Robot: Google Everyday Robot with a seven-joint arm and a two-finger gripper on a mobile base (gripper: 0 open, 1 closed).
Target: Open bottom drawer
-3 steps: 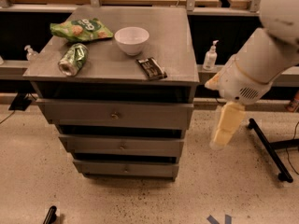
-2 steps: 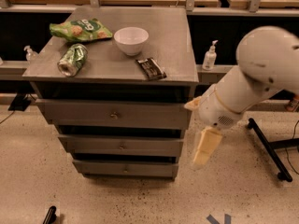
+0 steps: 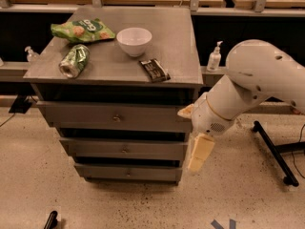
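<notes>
Beside the cabinet [image 3: 183,51], the pincer [image 3: 200,152] hangs near the bottom drawer [image 3: 127,172]; open or closed unclear

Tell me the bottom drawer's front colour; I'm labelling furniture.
The bottom drawer is plain grey, seen in the camera view. The gripper hangs right of the cabinet.

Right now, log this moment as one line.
bottom drawer: shut | gripper: by cabinet's right front edge, level with middle drawer | knob: untouched
</notes>
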